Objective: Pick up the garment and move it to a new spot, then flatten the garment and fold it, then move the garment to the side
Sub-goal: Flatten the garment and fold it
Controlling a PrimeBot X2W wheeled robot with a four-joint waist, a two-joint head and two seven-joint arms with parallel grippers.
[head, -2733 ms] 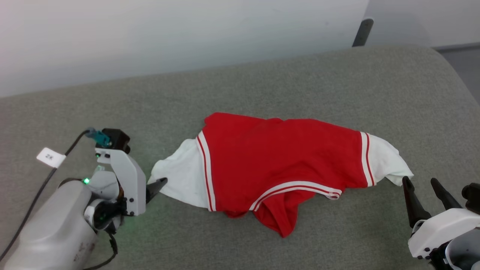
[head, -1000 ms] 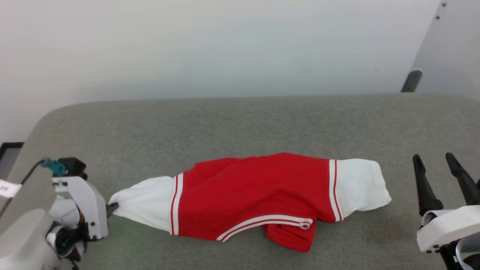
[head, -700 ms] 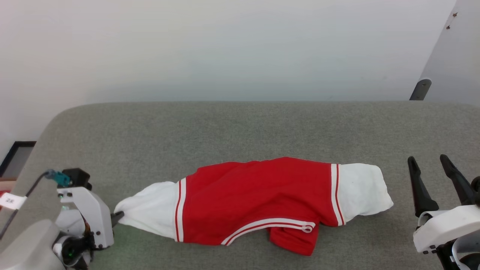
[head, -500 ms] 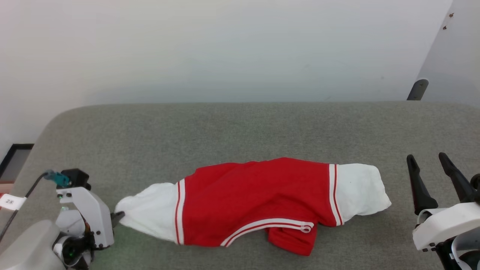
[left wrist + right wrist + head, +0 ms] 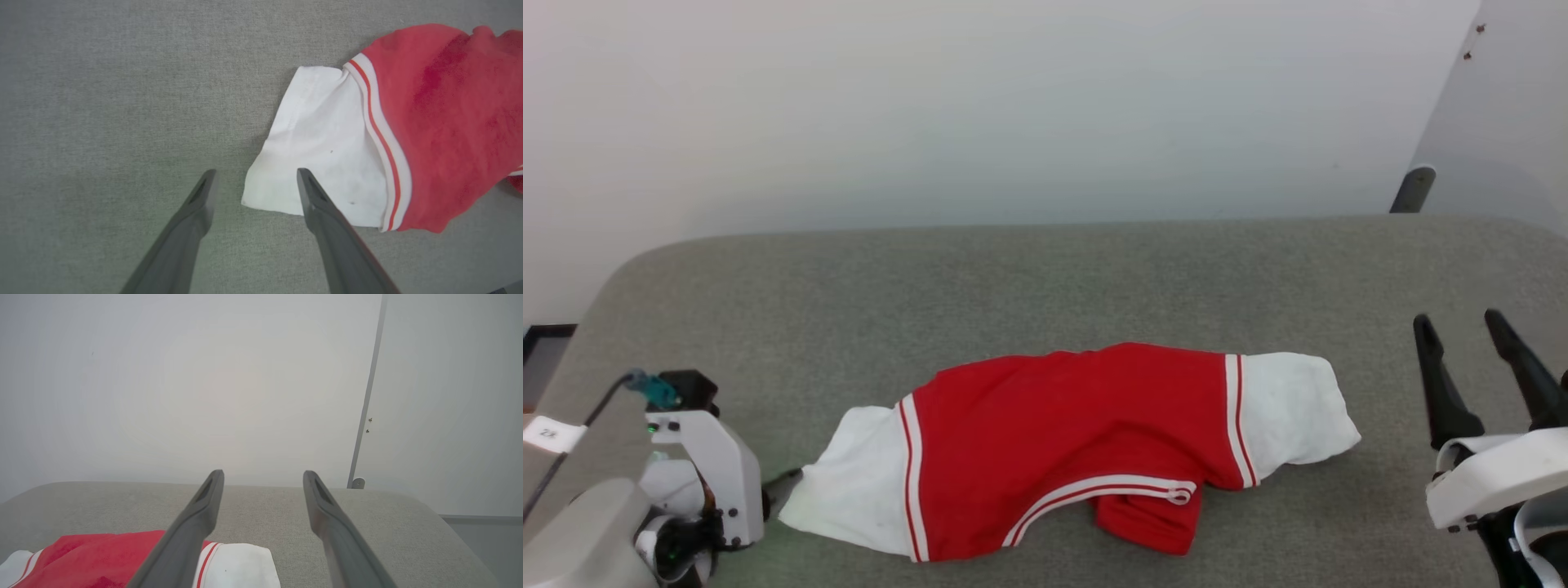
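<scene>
since a second ago my left gripper (image 5: 256, 171) has let go of the shirt (image 5: 1078, 433): its left sleeve (image 5: 854, 482), then pulled to a point in my shut fingers, now lies flat and squared off. the head camera has shifted a little too.

the shirt lies crumpled lengthwise across the near half of a grey cushion (image 5: 1045, 278), red body in the middle, a white sleeve at each end. bare cushion runs behind it to the far edge, where a pale wall (image 5: 1013, 106) rises. the cushion's rounded left corner curves round beside my left arm. a strip of bare cushion separates the right sleeve (image 5: 1294, 408) from my right gripper (image 5: 1458, 318).

the left wrist view shows my left fingers spread wide, holding nothing. the sleeve's near corner sits between their tips, and one tip overlaps the sleeve edge; i cannot tell whether it touches. the head view catches one finger tip just beside that sleeve.

the right wrist view shows my right fingers wide apart and empty, pointing toward the wall, with the right sleeve low beside one finger.
</scene>
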